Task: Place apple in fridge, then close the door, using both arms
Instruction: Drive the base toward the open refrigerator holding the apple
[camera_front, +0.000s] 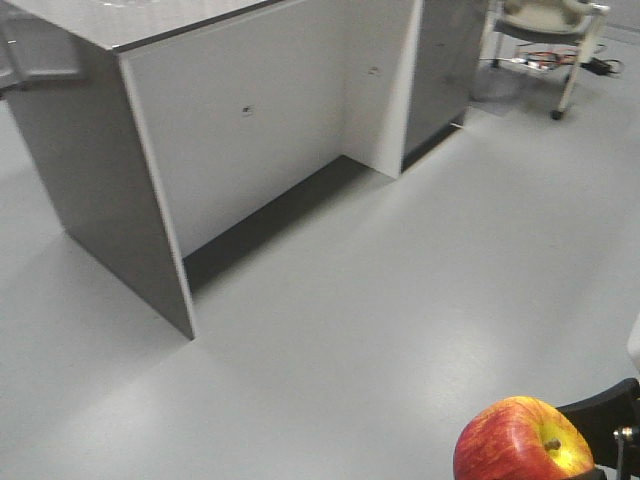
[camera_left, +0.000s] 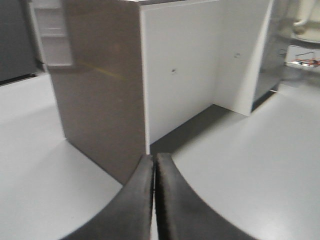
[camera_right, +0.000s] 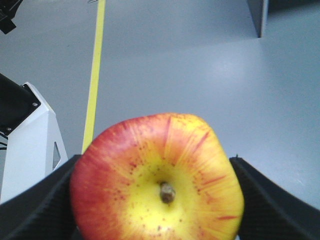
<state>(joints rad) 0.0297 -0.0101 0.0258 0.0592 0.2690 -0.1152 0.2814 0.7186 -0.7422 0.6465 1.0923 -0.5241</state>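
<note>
The apple (camera_right: 157, 185) is red with yellow streaks and its yellow stem dimple faces the right wrist camera. My right gripper (camera_right: 155, 162) is shut on it, with black fingers (camera_right: 40, 205) on both sides. In the front view the apple (camera_front: 520, 440) sits at the bottom right, above the floor, with a black finger (camera_front: 605, 405) beside it. My left gripper (camera_left: 154, 159) is shut and empty, pointing at the counter unit's corner. A blurred white shelved panel (camera_left: 52, 35) beside a dark grey face at the top left may be the fridge door. The fridge body is not clearly in view.
A low grey-topped counter unit (camera_front: 250, 120) with white side panels stands ahead on the grey floor. A wheeled chair (camera_front: 550, 40) is at the far right. A yellow floor line (camera_right: 97, 75) and a white part of the base (camera_right: 35, 145) show below the right wrist.
</note>
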